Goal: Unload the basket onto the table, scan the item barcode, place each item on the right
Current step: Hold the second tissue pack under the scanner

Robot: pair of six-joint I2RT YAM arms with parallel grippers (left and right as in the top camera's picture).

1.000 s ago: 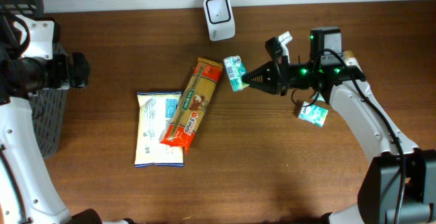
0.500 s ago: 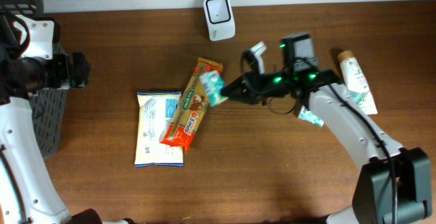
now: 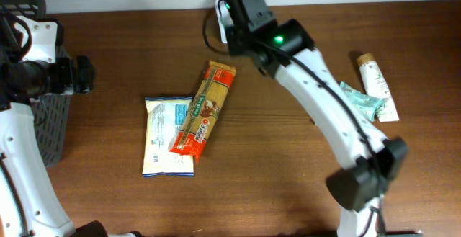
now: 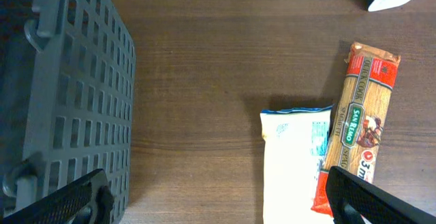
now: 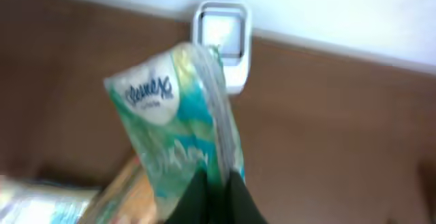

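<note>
My right gripper (image 5: 214,191) is shut on the lower edge of a green and teal Kleenex tissue pack (image 5: 178,108). The pack stands upright in front of the white barcode scanner (image 5: 219,35), which sits against the back wall. The right wrist view is blurred. From overhead the right arm (image 3: 248,14) covers most of the scanner (image 3: 221,8) and hides the held pack. My left gripper (image 4: 218,207) hangs open over bare table at the far left, next to the basket, with nothing between its fingers.
An orange pasta pack (image 3: 205,107) lies partly over a white packet (image 3: 167,137) at the table's middle left. A dark grey basket (image 4: 68,88) stands at the left edge. A white tube (image 3: 376,84) and another green tissue pack (image 3: 359,100) lie at the right.
The right arm has swung from over the pasta pack up to the back of the table, carrying the tissue pack in front of the scanner. The left arm has not moved.
</note>
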